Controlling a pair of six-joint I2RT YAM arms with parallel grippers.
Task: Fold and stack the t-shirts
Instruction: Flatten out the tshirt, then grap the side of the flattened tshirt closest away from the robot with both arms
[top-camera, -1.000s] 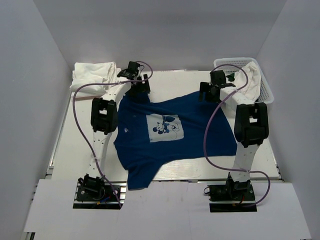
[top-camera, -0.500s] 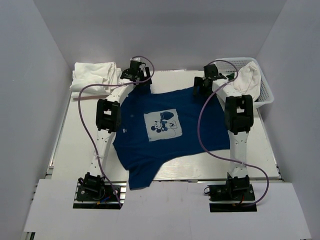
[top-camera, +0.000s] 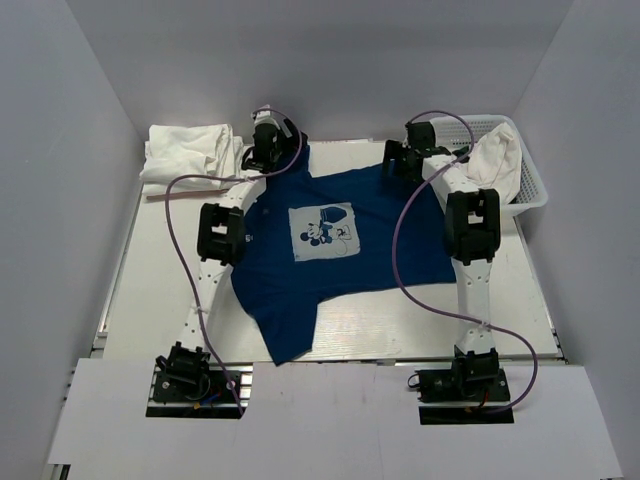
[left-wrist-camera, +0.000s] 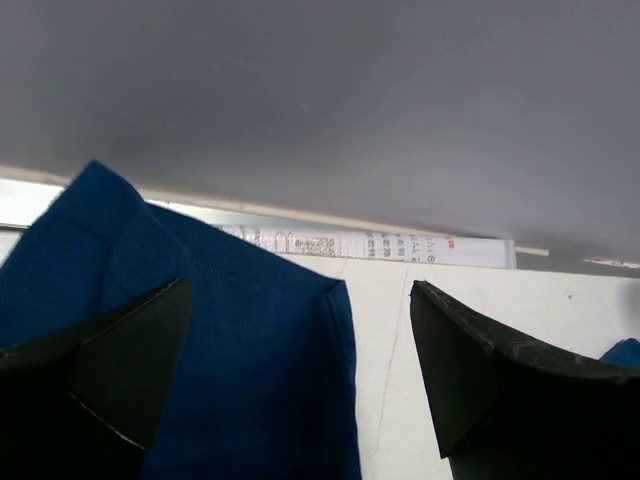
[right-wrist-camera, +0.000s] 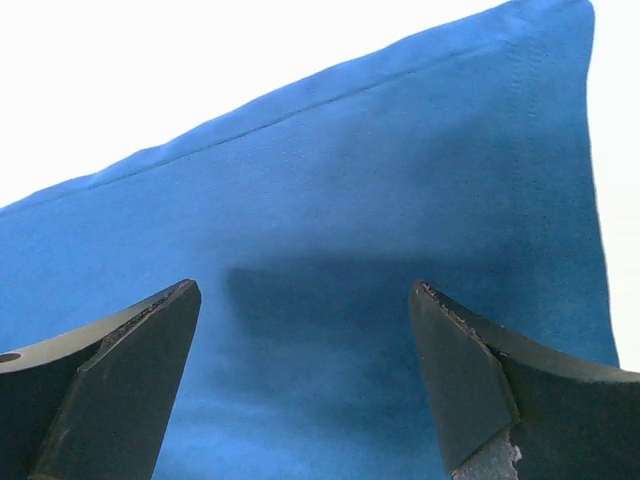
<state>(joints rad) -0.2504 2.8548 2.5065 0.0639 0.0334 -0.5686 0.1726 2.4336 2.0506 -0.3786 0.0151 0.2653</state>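
Navy tee (top-camera: 330, 250) flat, far edge running left-right; left gripper (left-wrist-camera: 300, 290) over far-left corner, right gripper (right-wrist-camera: 305, 290) over far-right; both spread, cloth directly beneath, nothing pinched

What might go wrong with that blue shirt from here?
The blue t-shirt lies skewed, one corner near the front edge of the table; a pull might drag it off. The left gripper straddles a cloth edge, so closing may catch only a sliver. The right gripper, open over flat cloth, might pinch nothing.
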